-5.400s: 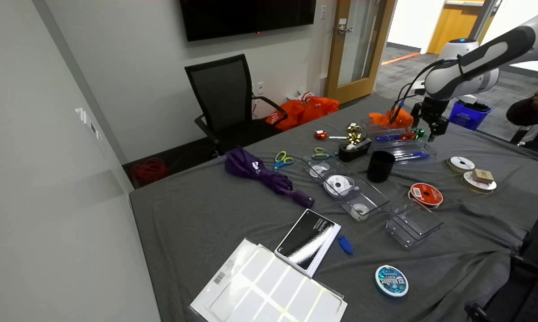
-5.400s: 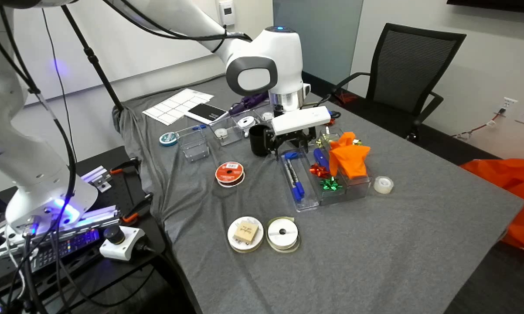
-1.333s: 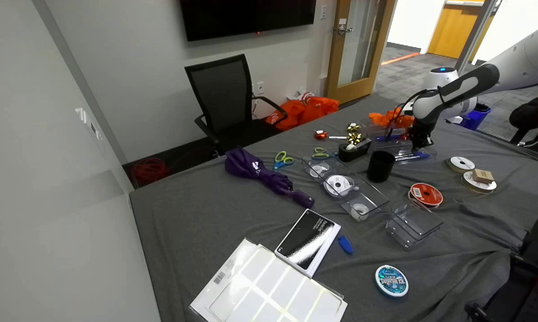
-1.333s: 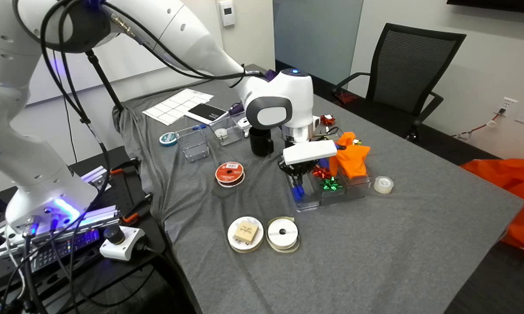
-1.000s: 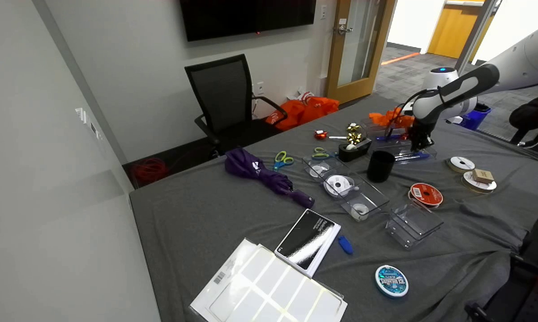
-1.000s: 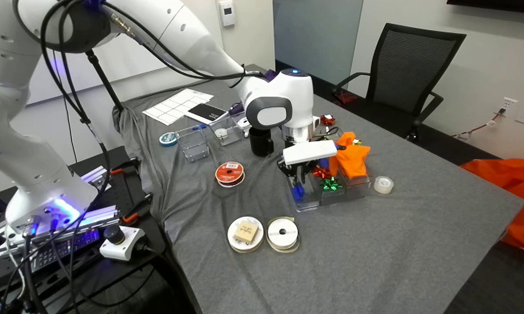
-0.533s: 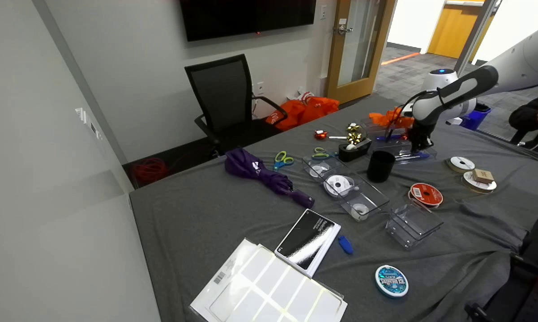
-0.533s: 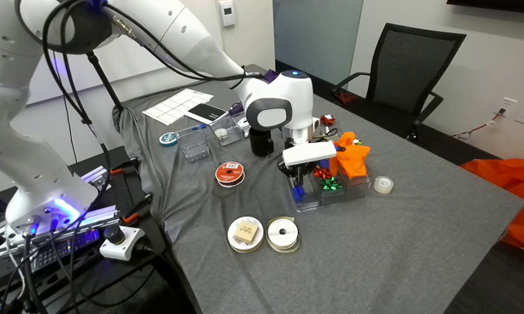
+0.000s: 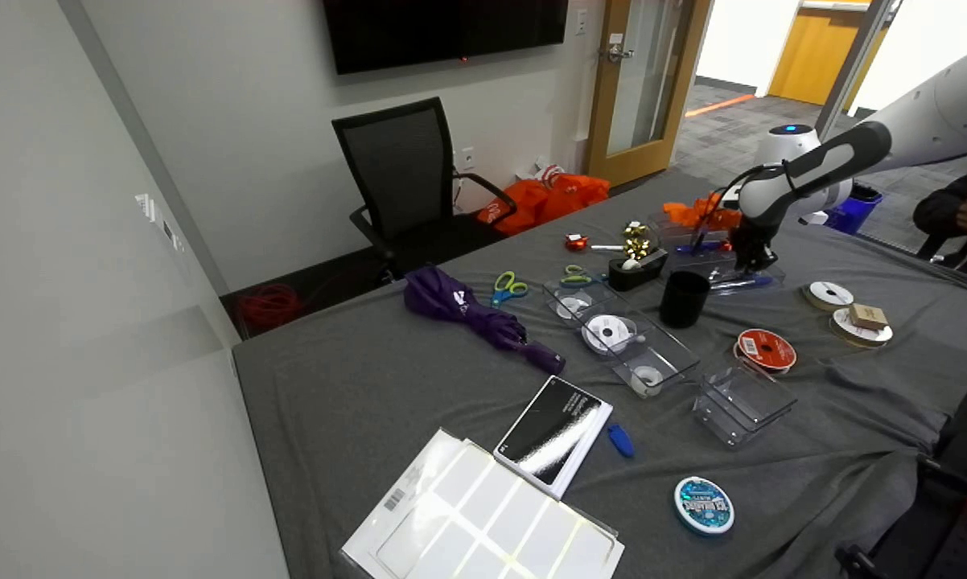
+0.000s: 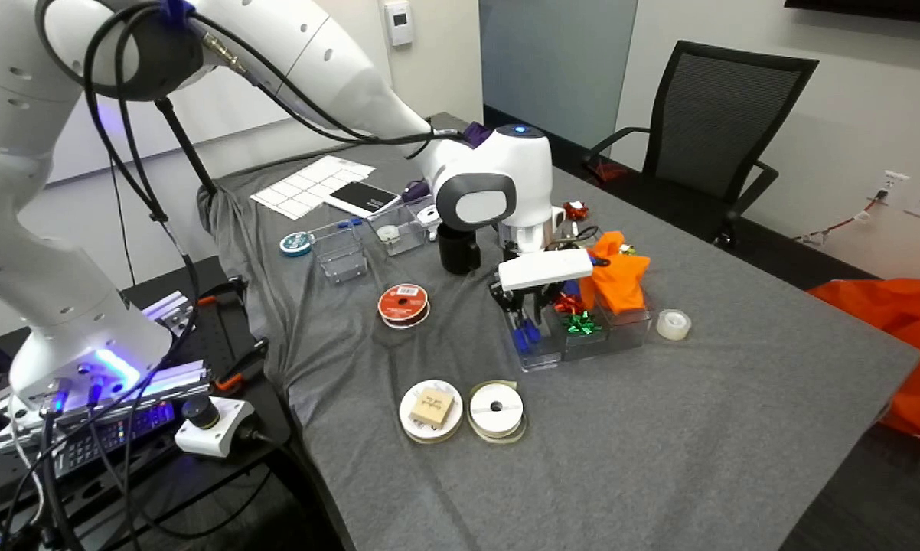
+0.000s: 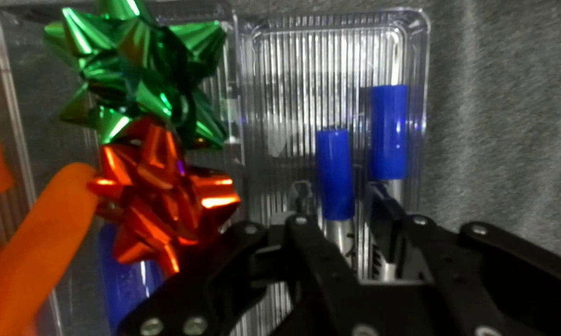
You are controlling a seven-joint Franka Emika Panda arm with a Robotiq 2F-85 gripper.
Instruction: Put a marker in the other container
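In the wrist view, two blue-capped markers lie side by side in a ribbed clear tray compartment (image 11: 304, 60). The left marker (image 11: 334, 175) is between the fingers of my gripper (image 11: 340, 198), with a gap on its right side. The right finger passes over the right marker (image 11: 389, 133) and hides part of it. Lower ends of both markers are hidden by the gripper. In an exterior view the gripper (image 10: 529, 317) is low in the tray, its two fingertips apart. Which container is "the other" cannot be told; a black mug (image 10: 454, 249) and clear bins (image 10: 339, 260) stand nearby.
Beside the markers, the adjoining compartment holds a green bow (image 11: 131, 70), a red bow (image 11: 164, 191) and a blue object (image 11: 126, 275). Orange cloth (image 10: 617, 275) rises over the tray's far side. Ribbon spools (image 10: 404, 304) and a tape roll (image 10: 673, 324) lie around it.
The arm has come from beside the mug down into the marker tray. Half a second ago the fingers were close together; now they have spread, and the blue caps appear slightly farther apart.
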